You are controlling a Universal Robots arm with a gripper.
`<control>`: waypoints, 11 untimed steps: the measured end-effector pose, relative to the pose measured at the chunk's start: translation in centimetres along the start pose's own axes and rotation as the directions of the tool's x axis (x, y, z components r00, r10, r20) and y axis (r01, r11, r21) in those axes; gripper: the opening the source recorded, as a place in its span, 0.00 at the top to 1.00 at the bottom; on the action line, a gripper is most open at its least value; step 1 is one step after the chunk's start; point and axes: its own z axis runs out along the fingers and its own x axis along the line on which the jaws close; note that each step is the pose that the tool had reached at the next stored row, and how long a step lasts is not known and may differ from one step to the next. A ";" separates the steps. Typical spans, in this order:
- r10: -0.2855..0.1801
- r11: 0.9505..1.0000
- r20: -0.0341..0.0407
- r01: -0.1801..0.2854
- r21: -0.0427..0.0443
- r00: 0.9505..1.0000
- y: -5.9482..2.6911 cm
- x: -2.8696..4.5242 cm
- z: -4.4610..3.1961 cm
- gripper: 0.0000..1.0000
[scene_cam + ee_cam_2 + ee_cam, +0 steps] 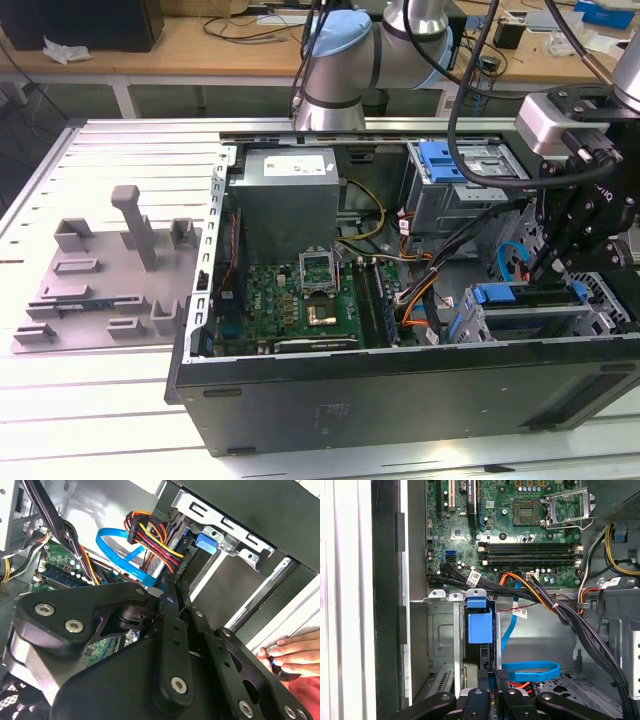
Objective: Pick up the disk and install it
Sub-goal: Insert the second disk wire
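My gripper [550, 262] hangs at the exterior view's right, over the grey metal drive cage [530, 322] in the open computer case. Its black fingers come together to a narrow tip and look shut, with nothing visible between them. In the first wrist view the gripper [492, 672] sits at the mouth of a dark slot just past the cage's blue latch [479, 622]. In the second wrist view the gripper [169, 585] points at the same cage [235, 545] and latch [206, 542]. I cannot make out the disk; it is hidden.
A blue flat cable [530, 672] loops beside the fingertips, and a black and orange cable bundle [545, 600] crosses toward the motherboard [300, 300]. A person's hand [290, 655] rests outside the case. A grey tray with posts [100, 280] lies at the exterior view's left.
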 end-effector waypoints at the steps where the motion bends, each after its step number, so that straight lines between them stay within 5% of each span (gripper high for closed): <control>1: 0.000 1.000 0.000 0.000 0.000 1.000 0.00 0.00 0.00 0.84; 11: 0.000 1.000 0.000 0.000 0.000 1.000 -0.03 0.00 0.25 0.84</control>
